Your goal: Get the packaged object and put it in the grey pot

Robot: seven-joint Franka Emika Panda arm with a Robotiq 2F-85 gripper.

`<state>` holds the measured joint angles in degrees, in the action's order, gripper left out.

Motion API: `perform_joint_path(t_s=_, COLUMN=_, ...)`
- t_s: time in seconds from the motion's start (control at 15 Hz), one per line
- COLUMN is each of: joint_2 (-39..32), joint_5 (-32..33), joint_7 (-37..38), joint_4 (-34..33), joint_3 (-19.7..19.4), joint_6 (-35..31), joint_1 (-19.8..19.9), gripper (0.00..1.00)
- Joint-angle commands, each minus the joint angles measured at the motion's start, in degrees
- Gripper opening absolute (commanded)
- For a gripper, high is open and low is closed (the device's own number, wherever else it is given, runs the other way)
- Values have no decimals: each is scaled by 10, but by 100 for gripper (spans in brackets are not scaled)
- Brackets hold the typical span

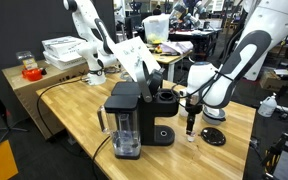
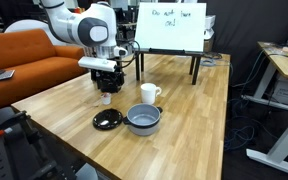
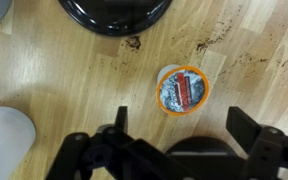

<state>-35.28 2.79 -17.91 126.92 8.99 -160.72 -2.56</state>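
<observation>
Wooden table point(image 2: 196, 100), orange sofa point(image 2: 24, 52) and whiteboard point(image 2: 170, 26) behind.

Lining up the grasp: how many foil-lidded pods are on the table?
1: the small round orange-rimmed foil-lidded pod lies on the wooden table under the open gripper. More could hide behind the black coffee machine.

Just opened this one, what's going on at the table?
The robot arm's hand hangs open just above the small round foil-topped packaged pod with an orange rim. The pod lies on the wooden table and is not yet gripped. The shallow grey metal pot sits a little way off, next to a flat black disc and a white cup. Nothing shows inside the pot yet.
</observation>
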Motion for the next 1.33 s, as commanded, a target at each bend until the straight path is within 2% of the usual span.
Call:
perform_joint_path(t_s=0.0, joint_2=-5, joint_5=6, joint_7=8, joint_4=1, joint_3=6, joint_6=-8, joint_1=10, gripper=100)
perform_joint_path(t_s=1.27, joint_2=-36, joint_5=4, joint_7=4, joint_4=-15, joint_3=15, joint_6=4, joint_1=15, gripper=100)
